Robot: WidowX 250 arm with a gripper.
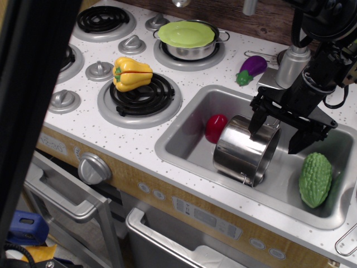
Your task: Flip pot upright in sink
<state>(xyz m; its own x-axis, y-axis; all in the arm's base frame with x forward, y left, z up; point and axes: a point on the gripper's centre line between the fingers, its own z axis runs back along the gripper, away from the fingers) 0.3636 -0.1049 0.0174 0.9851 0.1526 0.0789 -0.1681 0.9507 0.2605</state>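
Note:
The shiny steel pot point(242, 149) lies tipped on its side in the middle of the sink point(187, 144). One end points up and right toward the gripper. Its thin wire handle shows at the lower edge. My black gripper point(273, 142) hangs over the sink just right of the pot, its jaws spread wide. The left finger point(257, 124) rests at the pot's upper end. The right finger point(298, 140) hangs free over the basin. The gripper holds nothing.
A red vegetable point(216, 127) lies in the sink left of the pot. A green bumpy gourd point(315, 180) lies at the sink's right. A faucet point(293, 64) and purple eggplant point(251, 68) are behind the sink. A yellow pepper point(131, 73) and a shallow pot with a lime plate point(187, 38) sit on burners.

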